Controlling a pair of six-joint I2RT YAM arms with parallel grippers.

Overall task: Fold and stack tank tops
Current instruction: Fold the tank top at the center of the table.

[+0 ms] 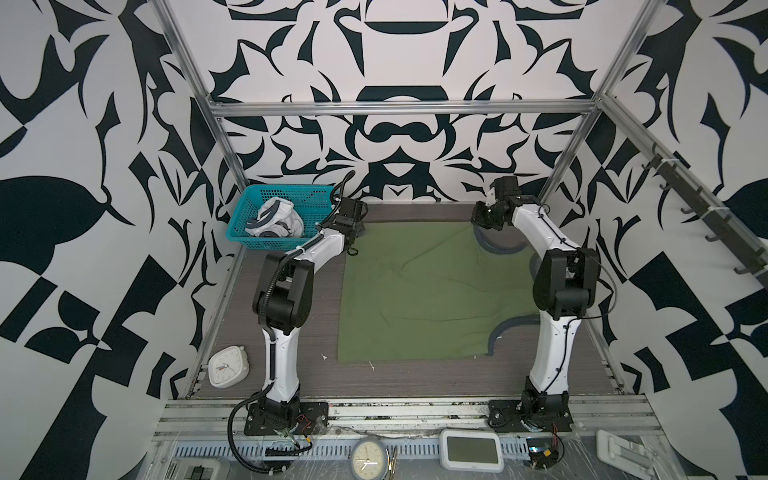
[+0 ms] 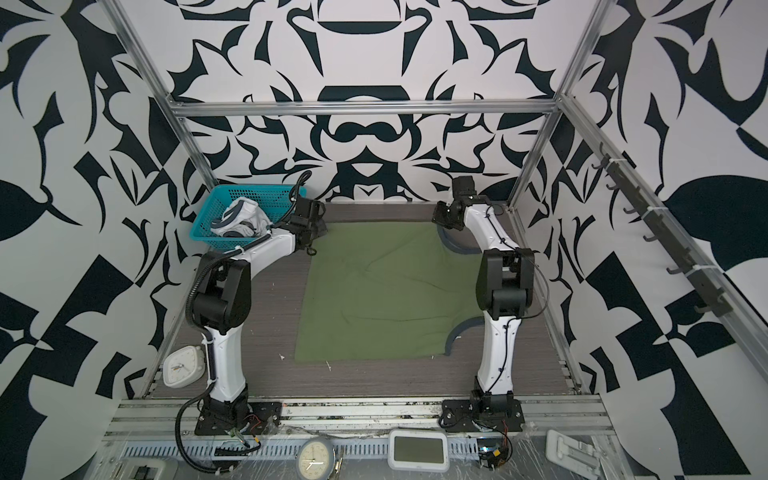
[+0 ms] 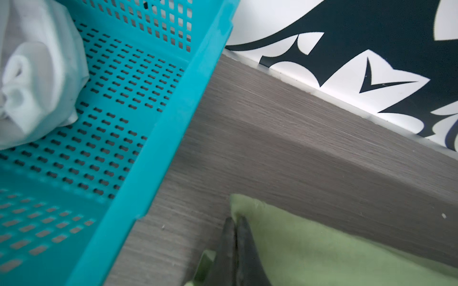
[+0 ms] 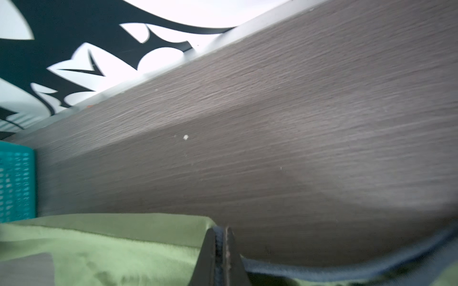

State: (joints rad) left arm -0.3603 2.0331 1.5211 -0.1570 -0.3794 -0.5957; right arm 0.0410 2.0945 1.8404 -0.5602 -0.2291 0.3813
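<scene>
The left hand point(image 3: 235, 220) grips a corner of the olive tank top point(image 1: 415, 291) and the right hand point(image 4: 220, 231) its dark trim point(image 4: 322, 268); lifting both evenly should fold it cleanly.

Even diffuse light, faint shadows; soft blur in wrist views.

Just a grey wood-grain table point(image 1: 415, 380) here. Spread mostly flat over the middle and right of it: an olive green tank top point(image 1: 415, 291), a bit wrinkled, dark grey-blue armhole trim toward the right edge. Parked in the far left corner: a teal mesh basket point(image 1: 299, 198), close to the cloth but not touching. Near left corner: a white square alarm clock point(image 1: 227, 365), face up. Just off the shirt's near edge, a couple of tiny white scraps point(image 1: 371, 365), maybe paper, too small to tell.
</scene>
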